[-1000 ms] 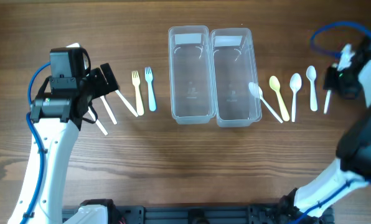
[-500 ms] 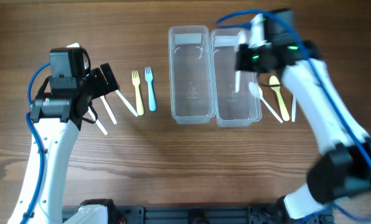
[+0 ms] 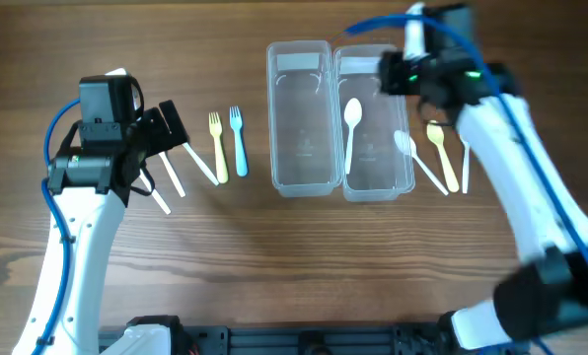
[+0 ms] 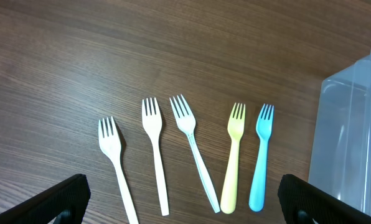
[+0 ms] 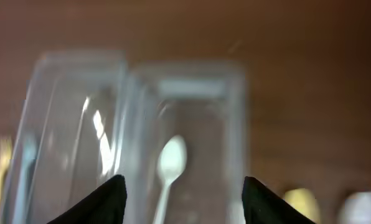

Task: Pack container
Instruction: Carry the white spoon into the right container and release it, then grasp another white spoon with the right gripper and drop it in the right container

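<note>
Lying in the right container [image 3: 381,163] is a white spoon [image 3: 352,116].

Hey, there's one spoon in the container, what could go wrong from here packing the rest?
1. The clear spoon has its bowl right at the side wall of the right container, so the right hand may bump the container when it goes for that spoon.
2. The clear fork slants toward the yellow fork, their handle ends nearly meeting, so the left hand could catch both.
</note>
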Robot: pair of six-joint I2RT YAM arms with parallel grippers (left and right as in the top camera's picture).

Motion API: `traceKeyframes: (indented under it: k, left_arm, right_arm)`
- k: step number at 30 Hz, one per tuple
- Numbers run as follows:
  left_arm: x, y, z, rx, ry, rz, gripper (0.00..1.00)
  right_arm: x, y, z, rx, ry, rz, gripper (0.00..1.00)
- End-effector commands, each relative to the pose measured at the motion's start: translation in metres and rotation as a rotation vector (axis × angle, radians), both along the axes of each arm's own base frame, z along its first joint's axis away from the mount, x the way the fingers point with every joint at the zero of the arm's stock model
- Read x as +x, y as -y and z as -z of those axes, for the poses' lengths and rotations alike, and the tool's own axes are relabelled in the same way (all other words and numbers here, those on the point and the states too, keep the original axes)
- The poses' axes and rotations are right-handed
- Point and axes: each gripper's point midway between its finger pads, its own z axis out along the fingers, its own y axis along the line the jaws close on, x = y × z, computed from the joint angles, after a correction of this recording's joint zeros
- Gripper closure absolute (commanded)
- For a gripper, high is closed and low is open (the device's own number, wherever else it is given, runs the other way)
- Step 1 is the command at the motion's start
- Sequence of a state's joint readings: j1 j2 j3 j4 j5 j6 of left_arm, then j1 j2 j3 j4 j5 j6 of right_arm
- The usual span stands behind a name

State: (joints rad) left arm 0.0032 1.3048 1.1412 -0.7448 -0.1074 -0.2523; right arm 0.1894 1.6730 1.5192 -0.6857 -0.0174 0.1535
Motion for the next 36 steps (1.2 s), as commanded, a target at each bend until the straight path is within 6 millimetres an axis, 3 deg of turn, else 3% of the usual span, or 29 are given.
traceKeyframes:
  k: [1,2,4,7,8,11,15,31,33,35,36]
  left_arm:
    - [0.004,-0.002,-0.008,0.006,0.019,0.003,0.0]
    - [0.004,-0.002,-0.008,0.006,0.019,0.003,0.0]
    - [0.004,-0.002,-0.008,0.006,0.019,0.004,0.0]
    - [0.004,-0.002,-0.008,0.006,0.019,0.003,0.0]
    - [0.004,-0.002,-0.008,0.006,0.019,0.003,0.0]
    - [0.004,-0.002,-0.008,0.006,0.019,0.004,0.0]
    - [0.004,-0.002,-0.008,0.006,0.019,0.003,0.0]
    - [0.004,-0.002,-0.008,0.006,0.019,0.004,0.0]
    - [0.004,-0.002,-0.008,0.006,0.019,0.004,0.0]
    - [0.004,-0.002,-0.008,0.006,0.019,0.004,0.0]
    - [0.004,-0.002,-0.008,0.006,0.019,0.003,0.0]
  right_arm:
    - [-0.009,0.128,-0.046,-0.224,0.1,0.358,0.4]
    - [-0.014,0.155,-0.04,-0.233,0.074,0.42,0.39]
    - [-0.032,0.212,0.008,-0.21,-0.078,0.521,0.35]
    - [-0.053,0.251,0.067,-0.205,-0.249,0.594,0.34]
    - [-0.058,0.259,0.098,-0.198,-0.331,0.551,0.34]
    - [-0.061,0.258,0.158,-0.179,-0.477,0.399,0.36]
    - [-0.061,0.242,0.207,-0.105,-0.56,0.307,0.46]
    - [-0.044,0.238,0.227,-0.058,-0.521,0.298,0.65]
    - [-0.046,0.237,0.232,-0.055,-0.534,0.295,0.71]
    - [-0.049,0.236,0.235,-0.051,-0.552,0.295,0.88]
    - [-0.052,0.235,0.234,-0.049,-0.561,0.295,0.91]
